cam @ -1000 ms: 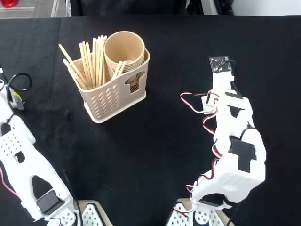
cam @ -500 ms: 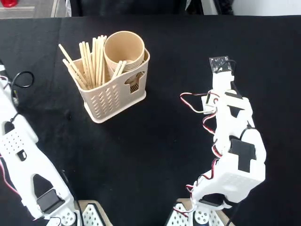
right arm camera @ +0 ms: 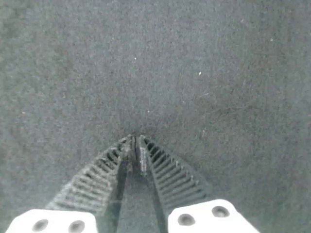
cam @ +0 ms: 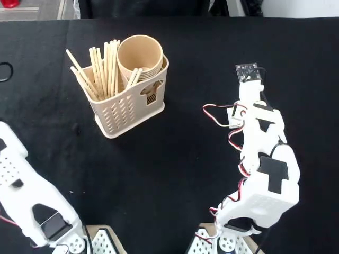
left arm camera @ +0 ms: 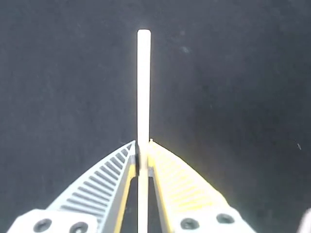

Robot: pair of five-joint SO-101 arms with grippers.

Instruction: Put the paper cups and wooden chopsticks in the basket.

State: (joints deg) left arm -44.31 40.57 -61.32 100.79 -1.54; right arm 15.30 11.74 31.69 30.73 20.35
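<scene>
A beige slotted basket [cam: 127, 108] stands on the black table, left of centre and toward the back. Stacked paper cups [cam: 140, 53] sit in its right half, and several wooden chopsticks [cam: 103, 66] lean in its left half. My left gripper [left arm camera: 142, 143] is shut on a single wooden chopstick [left arm camera: 144, 87], which sticks straight out past the fingertips above bare black cloth. The left arm [cam: 26, 201] lies at the near left edge. My right gripper [right arm camera: 135, 141] is shut with nothing in it, close over the cloth. The right arm [cam: 262, 148] stretches up the table's right side.
Black cloth covers the table between the basket and the right arm. A black cable loop [cam: 4, 71] shows at the left edge. A red object [cam: 10, 3] sits beyond the far left corner.
The left arm has swung leftward and back toward the near edge, so less of it shows. The cable loop has shifted up and left. The right arm and the basket have stayed still.
</scene>
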